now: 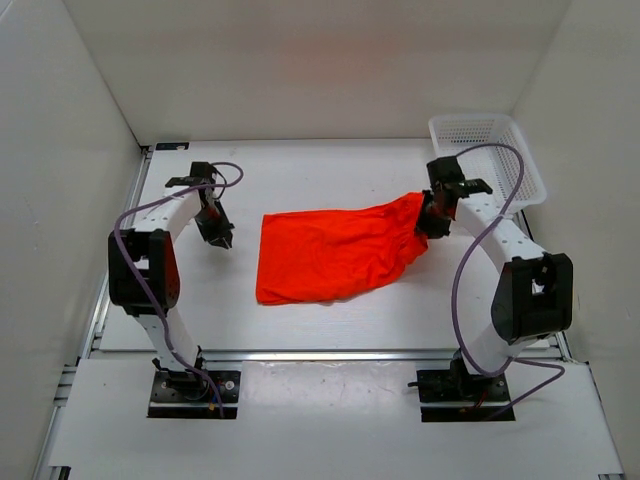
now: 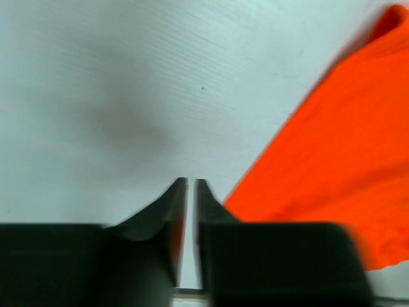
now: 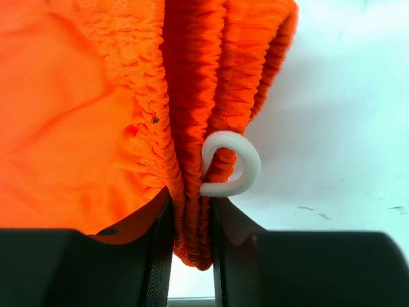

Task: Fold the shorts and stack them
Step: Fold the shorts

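Observation:
The orange-red shorts [image 1: 335,252] lie spread on the white table, with the gathered waistband raised at the right. My right gripper [image 1: 432,221] is shut on the bunched waistband [image 3: 192,160], and a loop of the white drawstring [image 3: 233,167] curls beside the fingers. My left gripper [image 1: 221,240] sits left of the shorts, apart from them, its jaws nearly closed and empty. In the left wrist view the shorts [image 2: 339,160] fill the right side, just beyond the fingertips [image 2: 208,195].
A white plastic basket [image 1: 487,155] stands at the back right corner of the table [image 1: 330,170]. White walls enclose the table on three sides. A metal rail runs along the near edge.

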Available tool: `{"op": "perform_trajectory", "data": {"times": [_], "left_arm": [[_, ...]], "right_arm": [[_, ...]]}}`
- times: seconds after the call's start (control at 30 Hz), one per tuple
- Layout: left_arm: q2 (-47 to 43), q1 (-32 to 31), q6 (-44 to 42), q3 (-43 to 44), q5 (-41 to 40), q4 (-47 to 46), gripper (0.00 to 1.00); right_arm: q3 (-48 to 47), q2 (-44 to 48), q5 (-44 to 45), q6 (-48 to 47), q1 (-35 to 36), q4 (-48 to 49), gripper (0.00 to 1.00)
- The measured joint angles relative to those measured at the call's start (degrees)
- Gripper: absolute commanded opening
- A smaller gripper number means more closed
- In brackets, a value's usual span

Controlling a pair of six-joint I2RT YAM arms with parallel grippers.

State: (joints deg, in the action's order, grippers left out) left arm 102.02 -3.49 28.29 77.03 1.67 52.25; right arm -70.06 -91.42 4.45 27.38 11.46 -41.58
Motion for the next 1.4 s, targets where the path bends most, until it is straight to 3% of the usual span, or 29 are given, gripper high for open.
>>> {"op": "perform_trajectory", "data": {"times": [0.03, 0.27, 0.7, 1.2, 1.27, 1.3, 1.33, 1.37, 1.4], "left_arm": [[0.85, -0.02, 0.35, -0.50, 0.28, -0.55, 0.10], [5.90, -3.13, 0.72, -3.56, 4.04, -3.58, 0.10], [9.11, -7.19, 1.64, -3.61, 8.70, -5.90, 0.10], [9.25, -7.10, 2.27, -3.63, 9.75, -6.43, 0.10], [8.98, -7.02, 2.73, -3.91, 9.66, -6.62, 0.10], [8.63, -6.69, 2.91, -4.33, 9.57, -6.86, 0.10], [8.31, -6.45, 2.95, -4.68, 9.46, -7.02, 0.21], [7.91, -6.01, 2.86, -5.16, 9.44, -7.19, 0.32], [7.43, -5.27, 2.93, -5.66, 9.35, -6.97, 0.53]], "right_arm": [[-2.47, 0.04, 1.64, -0.81, 1.11, -1.18, 0.00], [-15.89, -1.46, 8.70, -3.67, 11.41, -8.17, 0.00], [-36.37, -14.23, 19.85, -4.63, 33.05, -19.58, 0.00], [-55.01, -31.41, 17.59, -3.45, 44.19, -22.84, 0.03], [-57.42, -33.33, 15.30, -3.26, 44.76, -21.70, 0.16], [-58.21, -33.92, 13.38, -3.04, 44.94, -20.74, 0.33], [-58.47, -34.29, 11.30, -2.71, 45.16, -19.10, 0.77], [-58.40, -34.34, 9.29, -2.10, 45.33, -17.44, 0.91], [-57.79, -34.27, 6.40, -2.29, 45.53, -15.06, 0.99]]}}
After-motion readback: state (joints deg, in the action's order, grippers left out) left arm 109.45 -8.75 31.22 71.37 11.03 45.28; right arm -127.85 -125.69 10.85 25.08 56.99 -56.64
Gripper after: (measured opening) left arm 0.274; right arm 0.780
